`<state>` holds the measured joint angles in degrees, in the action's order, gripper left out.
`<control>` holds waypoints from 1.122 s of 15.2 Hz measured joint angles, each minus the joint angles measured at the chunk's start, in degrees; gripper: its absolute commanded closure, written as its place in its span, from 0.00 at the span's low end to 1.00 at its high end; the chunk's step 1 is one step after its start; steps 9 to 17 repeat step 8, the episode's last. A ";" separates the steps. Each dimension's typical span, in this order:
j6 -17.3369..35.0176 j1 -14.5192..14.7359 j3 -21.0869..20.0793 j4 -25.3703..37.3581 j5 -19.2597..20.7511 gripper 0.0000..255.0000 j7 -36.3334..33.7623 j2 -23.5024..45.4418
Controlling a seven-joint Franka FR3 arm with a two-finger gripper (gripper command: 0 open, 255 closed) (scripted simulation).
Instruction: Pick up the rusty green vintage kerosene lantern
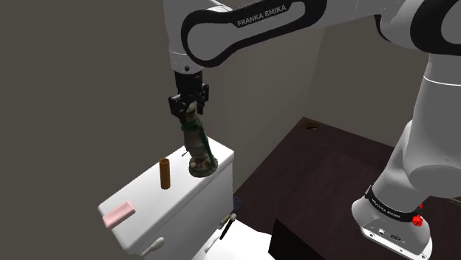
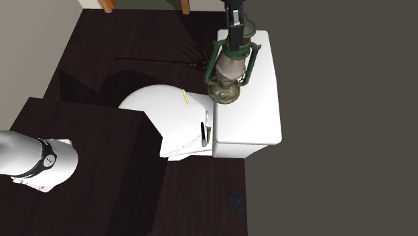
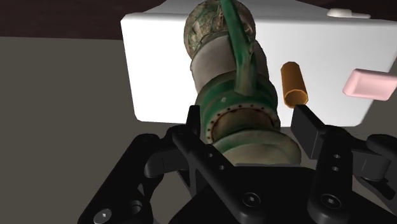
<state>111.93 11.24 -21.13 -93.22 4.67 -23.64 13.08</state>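
In the wrist view, the rusty green lantern (image 3: 235, 95) is being clasped at its top between the part-closed black fingers (image 3: 306, 130), over the white toilet tank (image 3: 153, 70).

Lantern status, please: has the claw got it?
Gripper shut on lantern top. Lantern tilted, base near white tank lid. Brown cylinder, pink block nearby, apart.

The lantern (image 3: 235, 108) is rusty green metal, the tank (image 2: 258, 100) smooth white

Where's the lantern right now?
The lantern hangs tilted in the gripper over the white toilet tank's end, to the shoulder view's right of the brown cylinder.
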 measured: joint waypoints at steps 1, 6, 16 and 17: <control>-0.77 0.05 -0.03 0.83 0.01 1.00 -0.01 0.05; -4.63 0.22 -0.12 4.65 -0.06 1.00 0.04 0.01; -5.93 0.25 -0.14 5.99 -0.08 1.00 0.11 0.01; -5.93 0.25 -0.14 5.99 -0.08 1.00 0.11 0.01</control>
